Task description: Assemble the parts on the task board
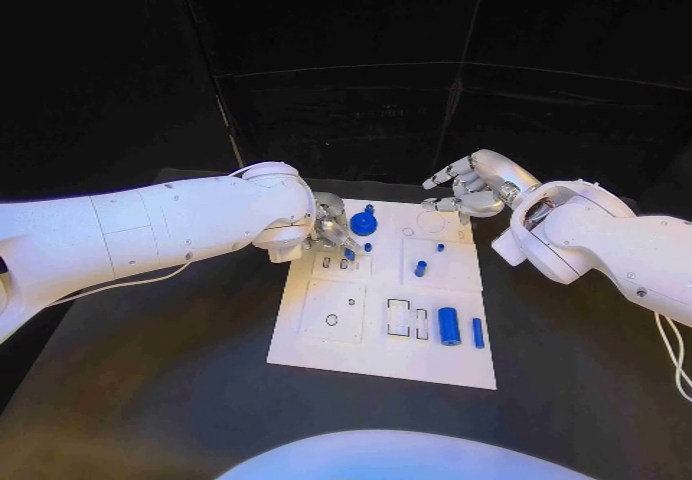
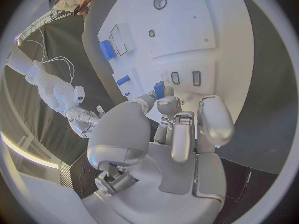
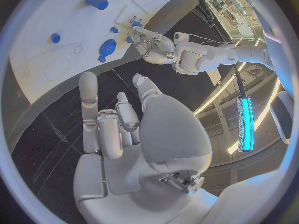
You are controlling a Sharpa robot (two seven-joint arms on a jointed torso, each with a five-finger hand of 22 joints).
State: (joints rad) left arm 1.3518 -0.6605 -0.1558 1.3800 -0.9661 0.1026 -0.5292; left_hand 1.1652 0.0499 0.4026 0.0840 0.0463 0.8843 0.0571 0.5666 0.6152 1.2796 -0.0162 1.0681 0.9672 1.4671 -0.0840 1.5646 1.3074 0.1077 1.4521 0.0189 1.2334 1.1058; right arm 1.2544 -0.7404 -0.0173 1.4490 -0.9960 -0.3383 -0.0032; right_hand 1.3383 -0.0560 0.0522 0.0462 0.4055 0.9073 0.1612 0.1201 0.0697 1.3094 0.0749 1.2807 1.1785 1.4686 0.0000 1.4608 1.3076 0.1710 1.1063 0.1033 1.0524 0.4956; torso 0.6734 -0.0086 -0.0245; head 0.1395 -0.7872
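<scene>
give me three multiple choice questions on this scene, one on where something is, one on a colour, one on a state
1. Where does the large blue cylinder lie on the task board?
A. in the near part, toward the right arm's side
B. at the far edge, under the left hand
C. off the board, on the black table

2. What colour is the round knobbed part at the board's far edge?
A. red
B. blue
C. yellow

3. What is the left hand doing?
A. hanging open beside the board
B. lying flat on the table
C. pinching a small blue part over the board

Answers: 1 A, the head view shows it near the board's near right corner. 2 B, it is blue like the other parts. 3 C, the left wrist view shows the part between its fingertips.
</scene>
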